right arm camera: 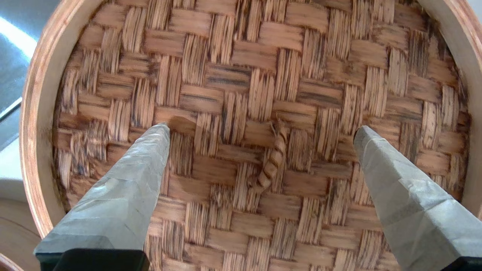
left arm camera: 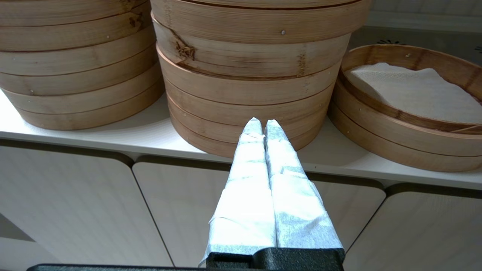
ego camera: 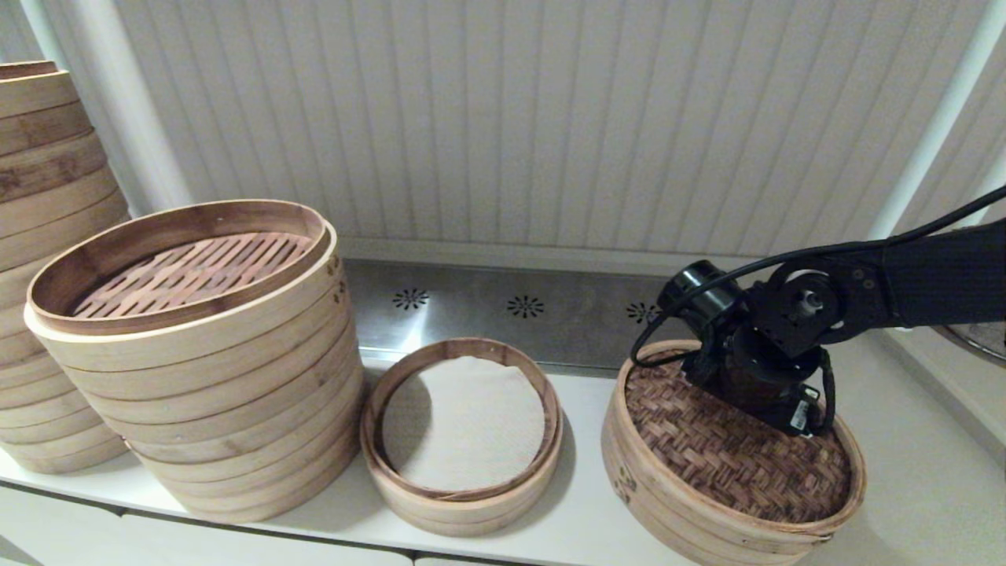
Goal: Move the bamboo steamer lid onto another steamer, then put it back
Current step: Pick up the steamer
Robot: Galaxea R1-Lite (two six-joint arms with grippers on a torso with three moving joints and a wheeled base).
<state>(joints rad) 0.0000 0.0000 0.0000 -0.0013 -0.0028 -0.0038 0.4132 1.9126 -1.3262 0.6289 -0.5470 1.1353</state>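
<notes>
- The right gripper (right arm camera: 261,130) is just above the bamboo steamer lid (ego camera: 739,448), with its jaws spread wide.
- A small twisted handle (right arm camera: 273,156) on the woven panel lies between the two jaws.
- The lid sits on a steamer at the right; another steamer (ego camera: 462,436) with a white liner (ego camera: 464,420) stands beside it.
- The left gripper (left arm camera: 263,126) has its jaws pressed together, before the tall stack (left arm camera: 248,75), apart from it.

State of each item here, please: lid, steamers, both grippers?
bamboo steamer lid: seated on the right-hand basket.
another steamer: uncovered, white liner inside.
slatted steamer stack: top open.
right gripper: open, straddling the lid's twisted handle.
left gripper: shut, off the counter.
</notes>
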